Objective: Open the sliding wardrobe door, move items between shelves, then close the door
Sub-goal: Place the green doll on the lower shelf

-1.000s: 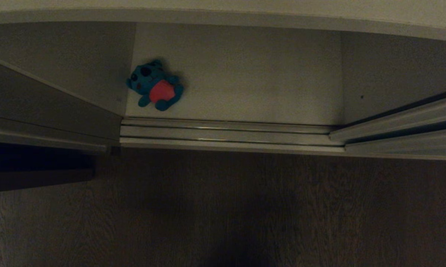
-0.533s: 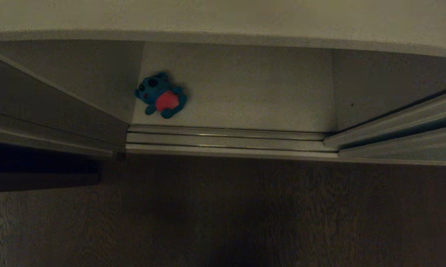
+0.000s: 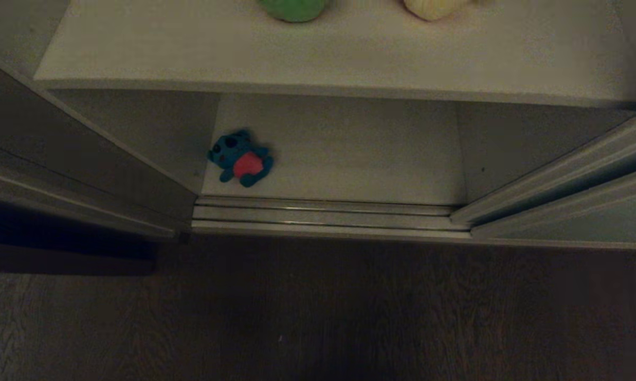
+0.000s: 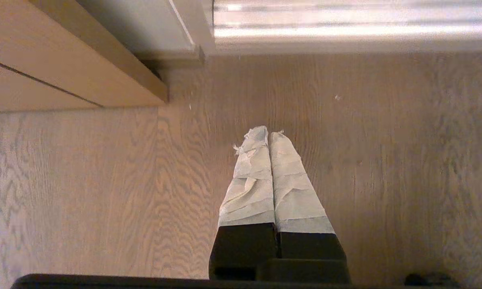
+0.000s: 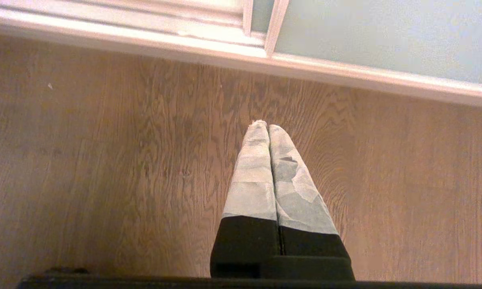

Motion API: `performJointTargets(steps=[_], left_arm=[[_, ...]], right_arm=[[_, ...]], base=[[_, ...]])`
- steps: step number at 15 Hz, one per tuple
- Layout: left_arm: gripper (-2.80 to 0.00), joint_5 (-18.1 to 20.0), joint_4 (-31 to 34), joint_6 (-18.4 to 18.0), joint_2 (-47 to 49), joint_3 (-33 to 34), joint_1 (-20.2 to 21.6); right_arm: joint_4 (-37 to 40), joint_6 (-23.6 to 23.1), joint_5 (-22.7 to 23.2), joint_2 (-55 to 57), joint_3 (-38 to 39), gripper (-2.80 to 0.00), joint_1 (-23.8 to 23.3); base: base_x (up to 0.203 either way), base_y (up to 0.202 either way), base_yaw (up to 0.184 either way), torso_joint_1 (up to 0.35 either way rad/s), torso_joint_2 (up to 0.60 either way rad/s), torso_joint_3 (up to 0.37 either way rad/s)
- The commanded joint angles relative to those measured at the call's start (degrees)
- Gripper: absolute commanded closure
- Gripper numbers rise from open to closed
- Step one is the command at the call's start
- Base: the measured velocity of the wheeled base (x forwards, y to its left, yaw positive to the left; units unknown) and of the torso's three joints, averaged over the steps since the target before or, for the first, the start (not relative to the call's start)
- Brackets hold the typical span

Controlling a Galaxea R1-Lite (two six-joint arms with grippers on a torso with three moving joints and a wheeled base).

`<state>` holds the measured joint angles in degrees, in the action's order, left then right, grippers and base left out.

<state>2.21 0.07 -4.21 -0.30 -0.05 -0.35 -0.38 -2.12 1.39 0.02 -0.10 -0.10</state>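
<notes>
Door open: the sliding door (image 3: 588, 211) is pushed to the right, its pale panel also seen in the right wrist view (image 5: 377, 36). The opening is exposed above the floor rails (image 3: 323, 217).

Blue toy (image 3: 241, 157) lies on the bottom board (image 3: 350, 153), at its left front corner, close to the left side wall and just behind the rails. It is lying on its back, pink belly up, long axis tilted: head toward back-left, feet toward front-right. On the shelf (image 3: 323, 58) above, the green toy (image 3: 294, 8) and yellow toy (image 3: 434, 6) are cut off by the top of the frame, green to the left of yellow, well apart from each other.

Neither arm is seen in the head view. Left claw (image 4: 264, 134) is clenched, padded fingers pressed together, nothing held, pointing down at the wood floor (image 4: 84, 180) in front of the rails. Right claw (image 5: 267, 127) is likewise clenched and empty, over the floor near the door's bottom edge.

Key relation, judged: the blue toy sits on the left of the opening, so the left claw is the nearer one. The toy lies forward of it and beyond the rails. A reach would need the claw released first, then passed over the rails. The side wall beside the toy leaves little room on that side. How far the toy lies from the claw cannot be told from the wrist views.
</notes>
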Motion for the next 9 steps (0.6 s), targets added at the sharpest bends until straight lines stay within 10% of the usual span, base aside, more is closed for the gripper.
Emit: performJointTargets(steps=[1,9], left_arm=[[0.00,-0.01,-0.07,0.34,0.30,0.05,0.00],[0.00,-0.01,0.10,-0.09,0.30,0.04,0.00]], right_arm=[[0.03,0.01,0.02,-0.11,0.01,0.00,0.01],[-0.02,-0.05,0.02,-0.11,0.01,0.00,0.01]], base=[[0.000,0.000,0.000,0.002,0.00,0.203],[0.000,0.000,0.000,0.001,0.00,0.202]])
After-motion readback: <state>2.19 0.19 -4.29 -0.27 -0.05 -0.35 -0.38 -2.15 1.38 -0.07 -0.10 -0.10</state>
